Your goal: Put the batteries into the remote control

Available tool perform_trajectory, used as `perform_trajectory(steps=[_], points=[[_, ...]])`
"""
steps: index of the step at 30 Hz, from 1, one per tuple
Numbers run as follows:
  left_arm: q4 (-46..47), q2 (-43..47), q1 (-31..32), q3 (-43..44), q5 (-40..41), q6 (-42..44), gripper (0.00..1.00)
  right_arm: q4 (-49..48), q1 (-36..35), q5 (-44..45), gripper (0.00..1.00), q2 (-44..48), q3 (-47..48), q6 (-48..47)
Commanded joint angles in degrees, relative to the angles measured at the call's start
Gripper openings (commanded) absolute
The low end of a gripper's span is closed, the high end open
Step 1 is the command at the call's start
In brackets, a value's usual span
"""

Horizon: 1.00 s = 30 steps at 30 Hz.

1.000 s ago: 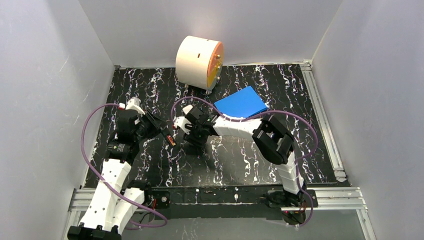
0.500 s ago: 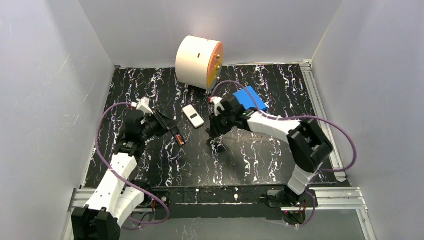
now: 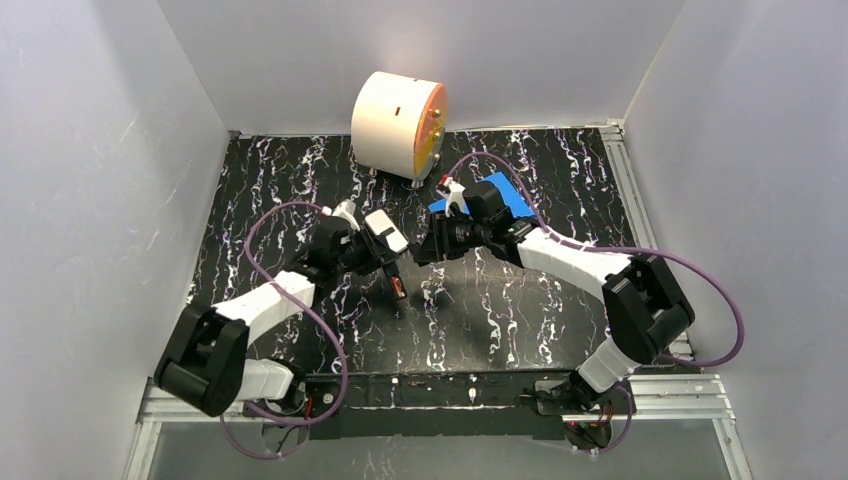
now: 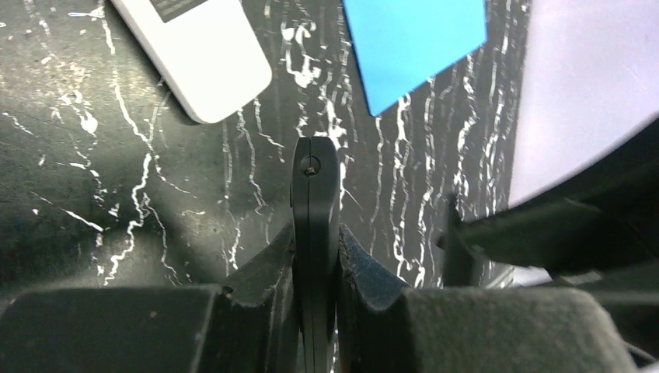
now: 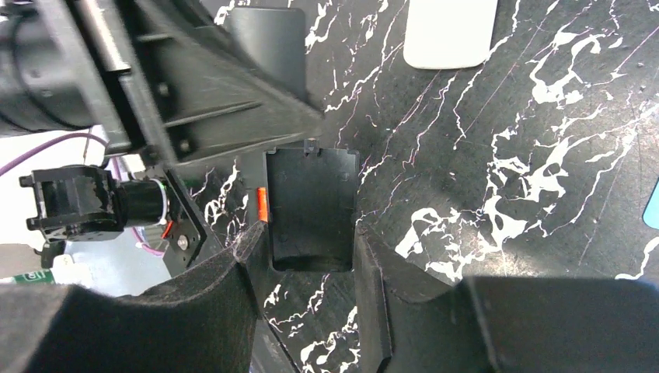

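Blue pad (image 3: pixel 495 195): lay beyond my left claw, off to its right, just behind the right claw.
Left claw (image 4: pixel 315 242): was clamped tight on the dark remote.
Right claw (image 5: pixel 307 247): was half closed, pinching the black cover by its side edges.
White remote (image 4: pixel 203 58): lay flat ahead of the left claw, to its left, untouched.
Dark remote (image 4: pixel 315 183): stood edge-on between the left fingers, its tip poking past them.
Black cover (image 5: pixel 311 194): looked to me like the battery door, flat between the right pads.
Orange-red battery (image 5: pixel 262 206): only a sliver showed, just left of the cover; I guessed it sat in the dark remote. I saw no greenish one.
Step in hand: I judged I should lower the dark remote to the table, open the left claw to let it go, and keep the right grip on the cover.
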State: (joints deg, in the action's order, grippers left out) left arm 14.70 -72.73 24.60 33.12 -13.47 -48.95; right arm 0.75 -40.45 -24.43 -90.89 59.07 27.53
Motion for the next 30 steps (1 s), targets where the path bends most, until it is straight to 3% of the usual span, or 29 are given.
perform_trajectory(steps=[1,11,17,21,25,30], points=[[5.31,-3.29,0.75,-0.69,7.06,-2.72,0.04,-1.68,0.67,-0.37,0.38,3.48,-0.94,1.83],[5.31,-7.52,0.87,-5.37,12.76,-6.11,0.14,-1.81,0.84,0.3,0.39,6.22,-1.12,3.52],[5.19,-7.2,1.02,-6.31,15.6,-6.07,0.38,-1.62,0.89,0.21,0.39,6.43,-0.42,3.67],[3.3,-6.1,0.98,-7.66,16.38,-7.19,0.45,-1.92,0.9,0.16,0.39,6.34,-0.27,4.05],[-4.67,-2.53,1.02,-7.36,18.47,-8.07,0.52,-3.06,0.87,-0.5,0.39,6.28,-0.35,4.95],[-22.35,4.16,0.82,-3.13,23.95,-9.11,0.64,-6.06,0.88,-1.97,0.4,6.38,-0.57,6.54]])
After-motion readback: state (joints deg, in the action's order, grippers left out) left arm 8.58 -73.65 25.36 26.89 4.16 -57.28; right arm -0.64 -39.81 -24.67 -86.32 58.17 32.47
